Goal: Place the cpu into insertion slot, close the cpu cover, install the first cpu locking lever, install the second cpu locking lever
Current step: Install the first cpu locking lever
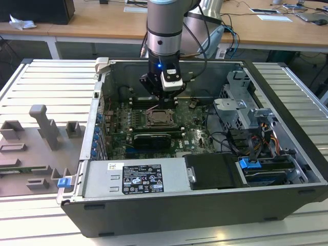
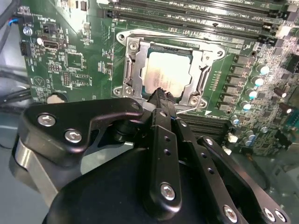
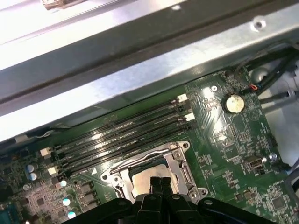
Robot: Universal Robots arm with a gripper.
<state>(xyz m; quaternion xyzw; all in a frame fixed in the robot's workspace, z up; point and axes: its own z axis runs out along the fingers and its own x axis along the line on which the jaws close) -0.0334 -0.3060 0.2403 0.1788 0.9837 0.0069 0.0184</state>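
Observation:
In the open computer case, my gripper [image 1: 163,101] hangs just above the insertion slot [image 1: 161,119] on the green board. Its two black fingers are pressed together, shut on nothing. In the second wrist view the gripper's tips [image 2: 161,94] sit over one edge of the insertion slot [image 2: 140,35]. The cpu [image 2: 166,70] lies in the slot, its pale metal face showing through the window of the cpu cover [image 2: 133,70], which looks laid flat over it. The first wrist view has the gripper [image 3: 160,179] in front of the cpu [image 3: 140,175] and slot rim [image 3: 180,161]. I cannot make out the locking levers' position.
Long black memory slots [image 3: 121,140] run beside the socket, close to the case's metal wall [image 3: 140,70]. A black expansion card [image 1: 151,138] lies in front of the socket. The power supply [image 1: 133,177], drive cage [image 1: 241,110] and cables [image 1: 256,148] crowd the case. A grey fixture plate [image 1: 36,143] lies outside.

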